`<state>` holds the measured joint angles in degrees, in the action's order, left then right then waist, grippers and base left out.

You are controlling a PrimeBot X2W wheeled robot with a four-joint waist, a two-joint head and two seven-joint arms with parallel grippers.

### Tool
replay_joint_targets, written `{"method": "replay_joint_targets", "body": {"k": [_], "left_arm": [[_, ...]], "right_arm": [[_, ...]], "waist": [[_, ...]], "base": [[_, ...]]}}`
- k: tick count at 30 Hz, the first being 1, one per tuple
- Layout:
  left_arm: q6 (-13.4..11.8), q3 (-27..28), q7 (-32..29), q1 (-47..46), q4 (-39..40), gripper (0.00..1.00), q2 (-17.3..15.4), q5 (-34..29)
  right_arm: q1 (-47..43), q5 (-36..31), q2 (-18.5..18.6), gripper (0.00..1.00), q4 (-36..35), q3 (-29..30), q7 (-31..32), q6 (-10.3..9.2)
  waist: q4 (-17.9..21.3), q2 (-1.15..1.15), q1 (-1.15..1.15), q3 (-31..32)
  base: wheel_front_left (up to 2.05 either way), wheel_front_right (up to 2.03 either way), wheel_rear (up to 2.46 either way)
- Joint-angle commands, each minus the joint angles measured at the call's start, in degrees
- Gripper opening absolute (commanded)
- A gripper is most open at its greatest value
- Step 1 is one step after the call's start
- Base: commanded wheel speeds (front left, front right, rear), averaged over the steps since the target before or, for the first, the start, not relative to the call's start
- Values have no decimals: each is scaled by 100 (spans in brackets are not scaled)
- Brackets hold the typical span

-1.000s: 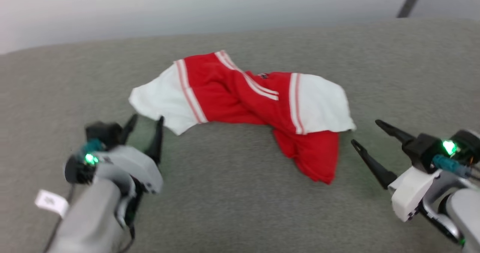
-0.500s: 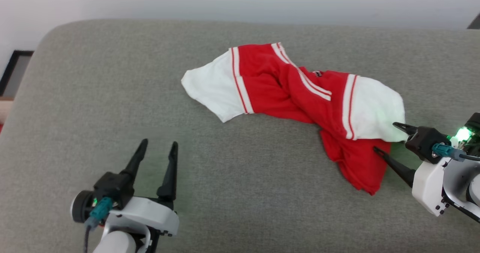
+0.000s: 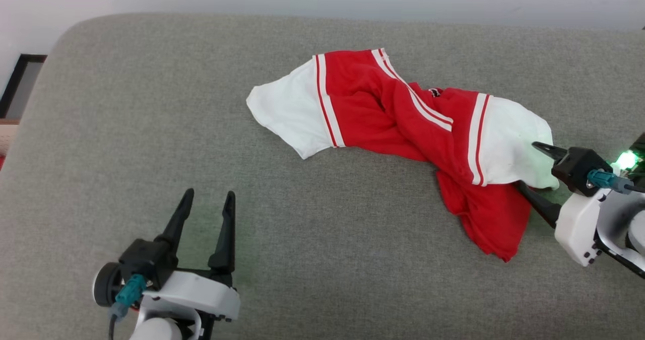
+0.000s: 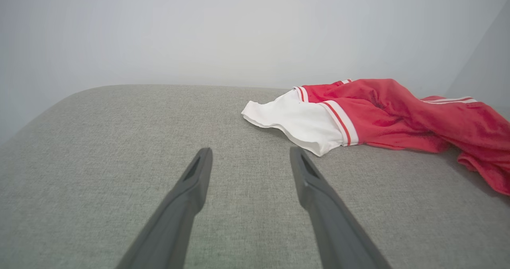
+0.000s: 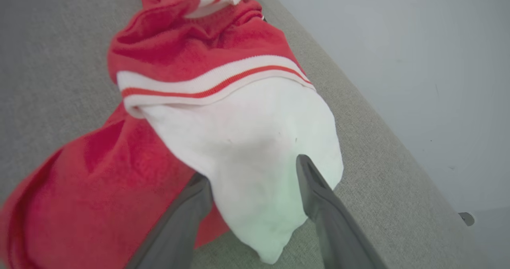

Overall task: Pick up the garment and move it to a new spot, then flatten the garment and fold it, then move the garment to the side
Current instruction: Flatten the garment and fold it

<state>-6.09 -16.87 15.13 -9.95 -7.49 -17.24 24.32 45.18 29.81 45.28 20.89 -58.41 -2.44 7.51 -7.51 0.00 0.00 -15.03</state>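
On grey cushion [image 3: 126,103], red jersey T-shirt [image 3: 393,113] lies crumpled, mid-right. R pincer [image 3: 526,164] spread astride its white sleeve [image 3: 509,138], not yet clenched; L pincer [image 3: 208,195] released, well apart from shirt. Looks like pickup just starting: move, flatten, fold, set-aside all left.

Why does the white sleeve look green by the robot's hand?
Head view: the green light by the right gripper tints the garment beside it; right wrist view: the white sleeve tip looks greenish, and the red cloth is blurry.
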Motion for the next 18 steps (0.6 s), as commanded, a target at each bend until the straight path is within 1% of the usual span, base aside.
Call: {"method": "replay_joint_targets", "body": {"k": [1, 2, 5, 10, 14, 17, 18], "left_arm": [[18, 23, 0, 81, 20, 100, 41, -56], [30, 27, 0, 83, 20, 100, 57, -76], [46, 55, 0, 85, 22, 100, 78, -101], [60, 129, 0, 121, 46, 100, 134, -100], [111, 133, 0, 65, 59, 100, 190, -69], [157, 101, 0, -3, 52, 100, 227, -74], [157, 101, 0, -3, 52, 100, 227, -74]], "right_arm": [[78, 93, -102, 16, 90, -7, -60, -4], [106, 113, -119, 0, 131, 11, -100, -4], [140, 379, -147, 0, 204, 173, -175, -4], [215, 1008, -196, 0, 420, 833, -270, -4], [283, 1709, -429, 0, 885, 1451, -158, -4], [415, 2266, -765, 0, 1479, 1962, 20, -4], [415, 2266, -765, 0, 1479, 1962, 20, -4]], "waist": [[19, 0, 0, -7], [25, 0, 0, -11], [44, 0, 0, -31], [92, 0, 0, -104], [121, 0, 0, -188], [105, 0, 0, -268], [105, 0, 0, -268]], "base": [[0, 0, 0], [0, 0, 0], [0, 0, 0], [0, 0, 0], [0, 0, 0], [0, 0, 0], [0, 0, 0]]}}
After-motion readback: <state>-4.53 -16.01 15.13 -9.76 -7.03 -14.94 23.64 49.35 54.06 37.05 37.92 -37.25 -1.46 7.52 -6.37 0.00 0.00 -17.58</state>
